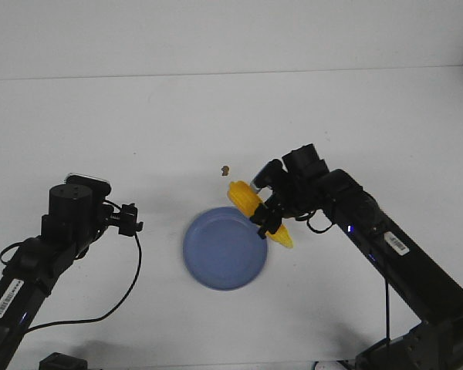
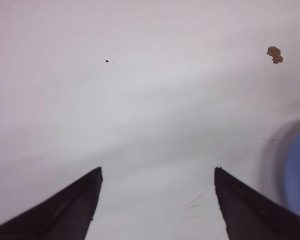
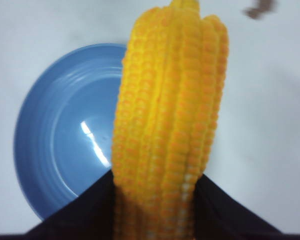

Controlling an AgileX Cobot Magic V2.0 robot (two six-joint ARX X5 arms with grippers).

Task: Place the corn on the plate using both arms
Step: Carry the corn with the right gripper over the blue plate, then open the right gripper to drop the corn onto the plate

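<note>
Right now the right gripper (image 1: pixel 267 221) clamps 1 corn (image 1: pixel 256 210) cob, held above the table (image 1: pixel 139 123) at the right rim of 1 blue plate (image 1: pixel 225 248). Left of the plate, the left gripper (image 1: pixel 131 219) hangs with fingers spread, gripping nothing. 1 brown speck (image 1: pixel 225 169) lies beyond the plate.

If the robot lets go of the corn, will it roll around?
Probably a little. The corn is round and tapered, so it would likely roll in a curve. The right gripper holds it at the plate's edge, so the raised rim might stop it. It looks stiff, showing no bend in the grip.
</note>
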